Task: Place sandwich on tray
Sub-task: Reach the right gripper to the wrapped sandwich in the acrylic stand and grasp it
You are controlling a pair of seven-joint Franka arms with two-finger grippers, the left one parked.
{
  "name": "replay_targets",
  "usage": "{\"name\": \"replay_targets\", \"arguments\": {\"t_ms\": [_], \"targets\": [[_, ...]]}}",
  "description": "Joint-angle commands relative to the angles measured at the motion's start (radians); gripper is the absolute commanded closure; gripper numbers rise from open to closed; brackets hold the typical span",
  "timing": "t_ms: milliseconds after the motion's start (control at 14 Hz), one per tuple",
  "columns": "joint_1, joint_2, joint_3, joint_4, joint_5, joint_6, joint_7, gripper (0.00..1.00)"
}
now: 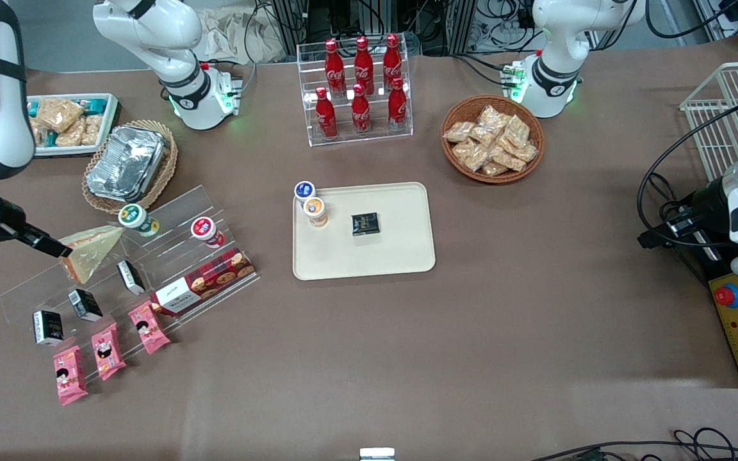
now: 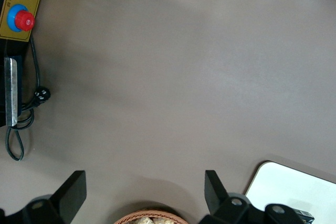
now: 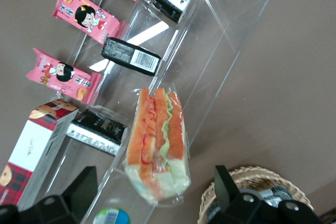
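Clear-wrapped sandwich [image 3: 156, 148] waits on the acrylic stand [image 1: 170, 224]; the gripper [image 3: 152, 195], fingers spread, must close on it before reaching the tray [image 1: 401, 256].

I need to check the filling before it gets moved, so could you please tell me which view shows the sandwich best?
The right wrist view: the sandwich shows its layered orange filling edge-on, between the open end effector fingers. The front view shows only its pale triangular face on the clear stand. The left wrist view misses it.

The claw [image 1: 55, 248] hangs open just beside the sandwich [image 1: 91, 251], which rests on the stepped stand [image 1: 119, 256]. The tray [image 1: 401, 250] lies well apart, toward the parked arm's end of the worktop [image 1: 535, 333].
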State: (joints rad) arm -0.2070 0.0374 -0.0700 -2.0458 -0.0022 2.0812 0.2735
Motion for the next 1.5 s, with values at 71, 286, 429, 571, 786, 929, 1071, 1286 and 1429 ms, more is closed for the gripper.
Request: {"name": "replay_targets", "arguments": {"t_ms": [71, 286, 429, 571, 786, 929, 1071, 1286, 1429], "targets": [[0.003, -0.030, 0.006, -0.085, -0.012, 0.080, 0.020, 0.01], [0.004, -0.027, 0.007, -0.125, -0.012, 0.128, 0.020, 0.01], [0.004, -0.016, 0.007, -0.140, -0.012, 0.152, 0.020, 0.01], [0.004, -0.007, 0.007, -0.140, -0.012, 0.154, 0.020, 0.02], [0.006, 0.004, 0.009, -0.140, -0.013, 0.151, 0.020, 0.54], [0.008, 0.006, 0.009, -0.140, -0.013, 0.148, 0.020, 0.86], [0.009, 0.013, 0.009, -0.140, -0.013, 0.149, 0.020, 1.00], [0.008, 0.016, 0.010, -0.139, -0.013, 0.151, 0.020, 1.00], [0.006, 0.001, 0.010, -0.126, -0.013, 0.142, 0.003, 1.00]]}}
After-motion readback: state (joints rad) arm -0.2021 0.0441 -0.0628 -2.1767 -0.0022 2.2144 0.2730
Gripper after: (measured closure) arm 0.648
